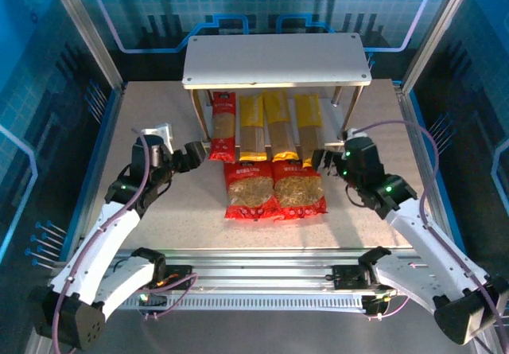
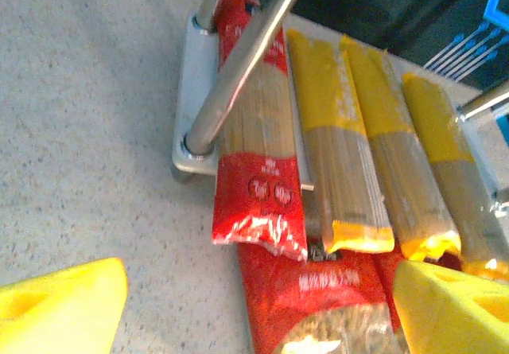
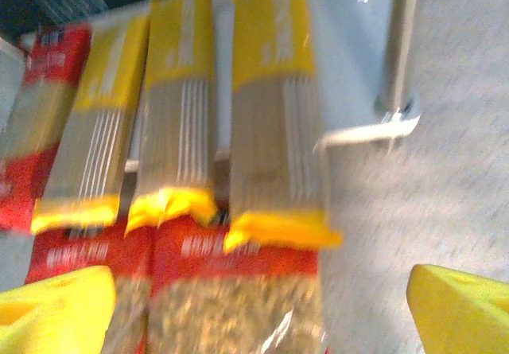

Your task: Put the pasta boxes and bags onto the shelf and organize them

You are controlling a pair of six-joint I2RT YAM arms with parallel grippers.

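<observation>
Here, glossy flat red bags (image 1: 250, 188), slim spaghetti packs (image 1: 275, 123), speckled table (image 1: 151, 103); both jaws wide, empty.

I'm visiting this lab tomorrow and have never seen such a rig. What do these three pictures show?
Two robot arms are bolted at the near edge of a table. One picture looks down from above and behind them; the other two come from cameras on the wrists, the yellow blocks being fingers. A two-tier shelf stands at the back. One red spaghetti pack and three yellow packs lie side by side on its lower board, near ends over two red bags on the table. The left gripper and right gripper are both open, holding nothing.
</observation>
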